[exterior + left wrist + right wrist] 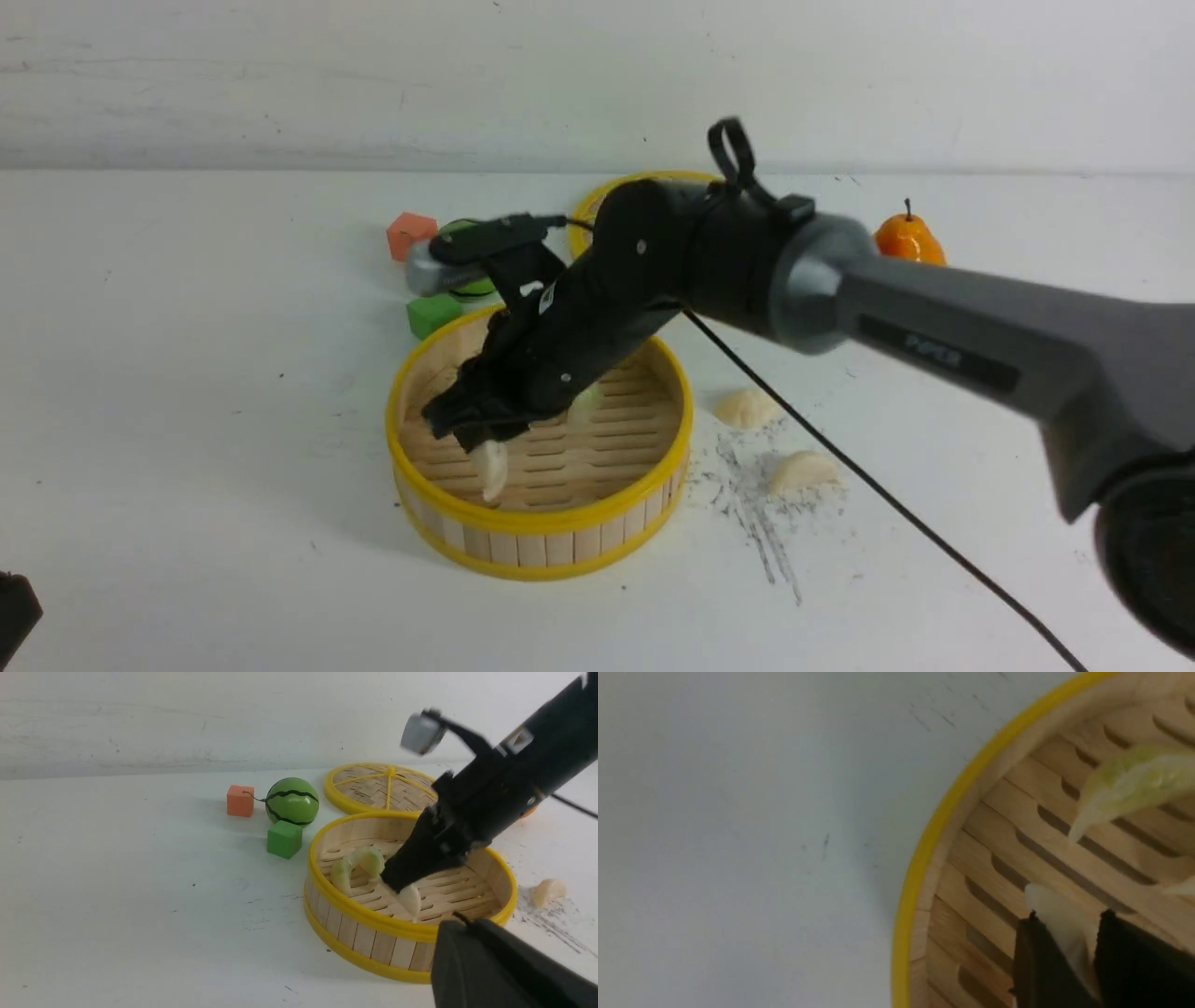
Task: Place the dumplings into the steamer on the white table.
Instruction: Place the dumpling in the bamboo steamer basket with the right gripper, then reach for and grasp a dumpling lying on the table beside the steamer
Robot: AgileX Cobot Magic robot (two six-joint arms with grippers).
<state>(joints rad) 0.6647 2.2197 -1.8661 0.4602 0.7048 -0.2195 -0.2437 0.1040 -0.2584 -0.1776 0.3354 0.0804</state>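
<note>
Inside the bamboo steamer [540,521], a cream-white dumpling [490,469] sits between the right jaws [457,429], which grip it low over the slatted floor; green dumplings [341,875] lie in the same basket. The left jaws [14,611] are closed, at the counter's near left. Just right of the steamer, two more cream-white dumplings [805,472] rest on the white counter [233,420], whose plain surface carries grey scuff marks [766,532] and small dark specks. Beyond the steamer are a green block [284,839], an orange-red block [240,801], a striped toy watermelon [292,801] and the woven lid [369,786]; an orange pear [909,239] stands far right. Behind everything runs a pale, faintly streaked wall [280,84].
</note>
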